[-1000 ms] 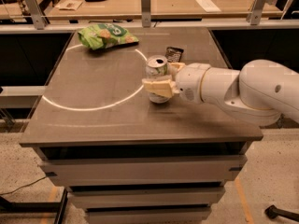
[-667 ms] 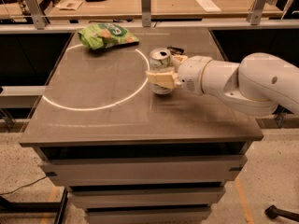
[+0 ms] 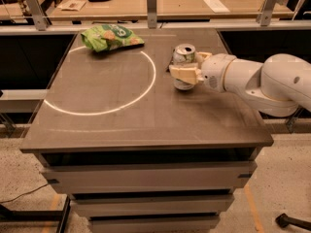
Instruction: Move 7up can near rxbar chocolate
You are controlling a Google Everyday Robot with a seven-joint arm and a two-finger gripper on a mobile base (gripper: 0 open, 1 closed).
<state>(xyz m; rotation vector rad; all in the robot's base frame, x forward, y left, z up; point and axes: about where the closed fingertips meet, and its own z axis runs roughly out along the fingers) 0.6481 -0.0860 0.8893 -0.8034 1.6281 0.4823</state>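
A green bag lies far left on the desk, well apart. The hand reaches in level from the right, pinching the upright can. The bar is just behind the can and mostly hidden.

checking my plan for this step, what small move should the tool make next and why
Probably slide a little further and release: the tool grips the 7up can upright, right beside the rxbar chocolate, whose dark edge peeks out behind it.
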